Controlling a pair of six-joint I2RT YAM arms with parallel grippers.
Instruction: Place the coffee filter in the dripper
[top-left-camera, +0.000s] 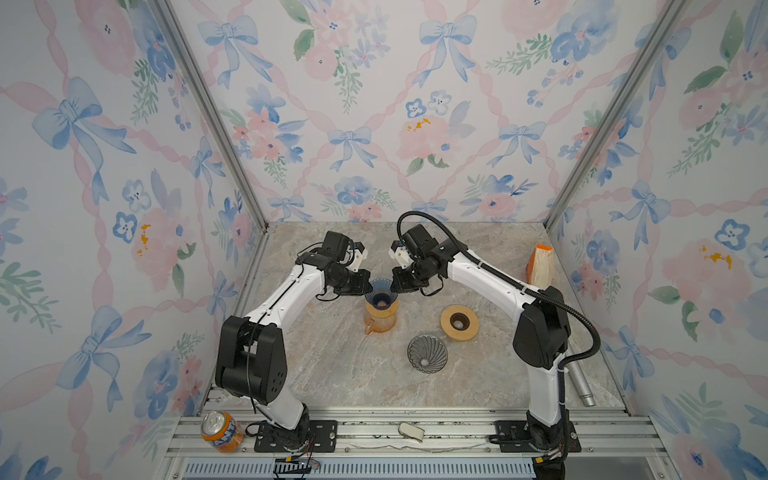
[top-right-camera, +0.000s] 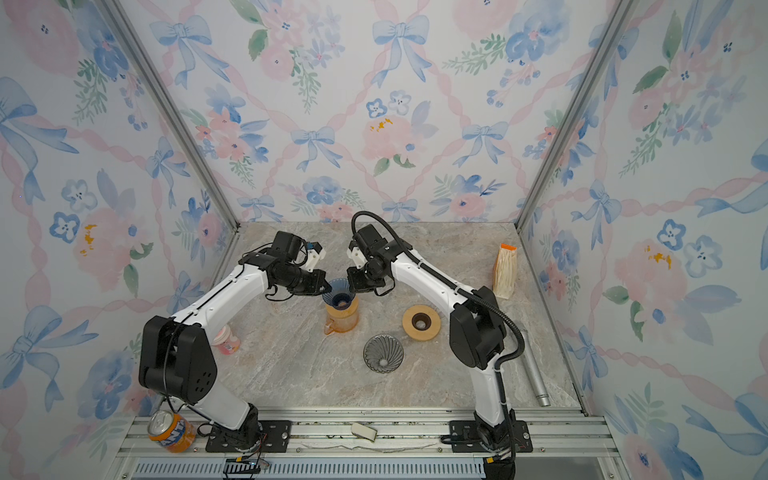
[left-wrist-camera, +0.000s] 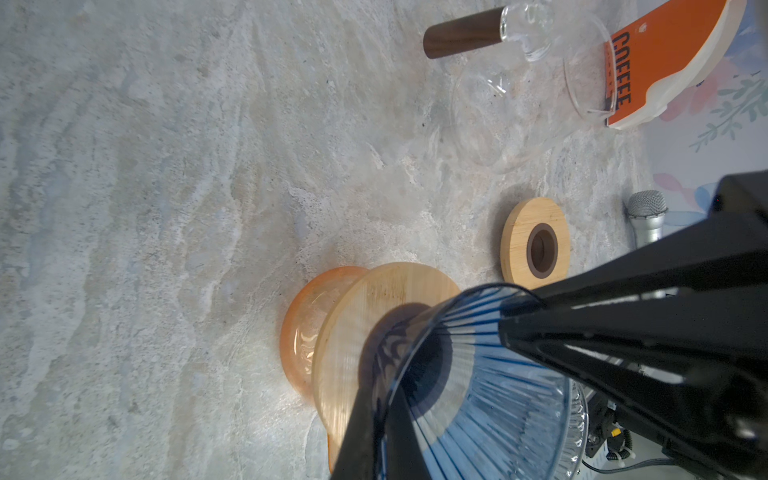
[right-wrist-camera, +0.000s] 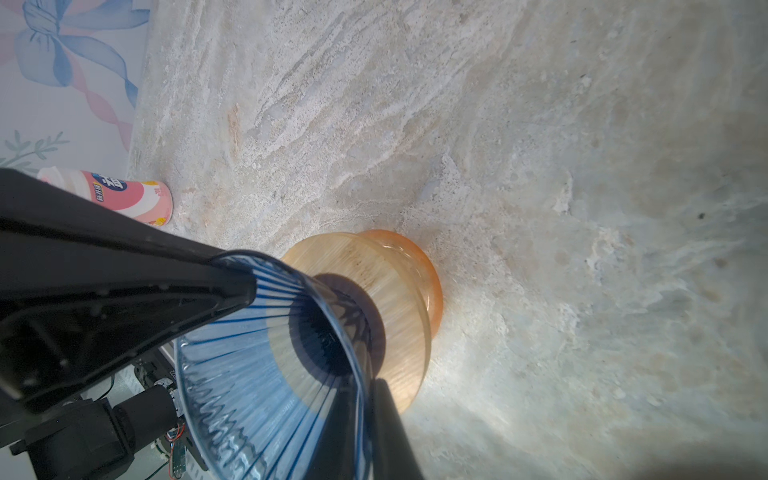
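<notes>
Steadying matters: the dripper (top-left-camera: 381, 296) rim is clamped by left hand (top-left-camera: 369, 287) and right hand (top-left-camera: 394, 286), and should be kept level, unsqueezed.

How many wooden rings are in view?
2. One wooden ring lies loose on the table, right of the orange carafe; the other ring sits atop that carafe, under the blue dripper.

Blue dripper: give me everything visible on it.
The blue dripper is a ribbed, see-through cone. It stands upright with its wide mouth up, and no filter shows inside. Its neck sits in a wooden collar atop the orange carafe. The left fingers and right fingers each pinch its rim, on opposite sides.
</notes>
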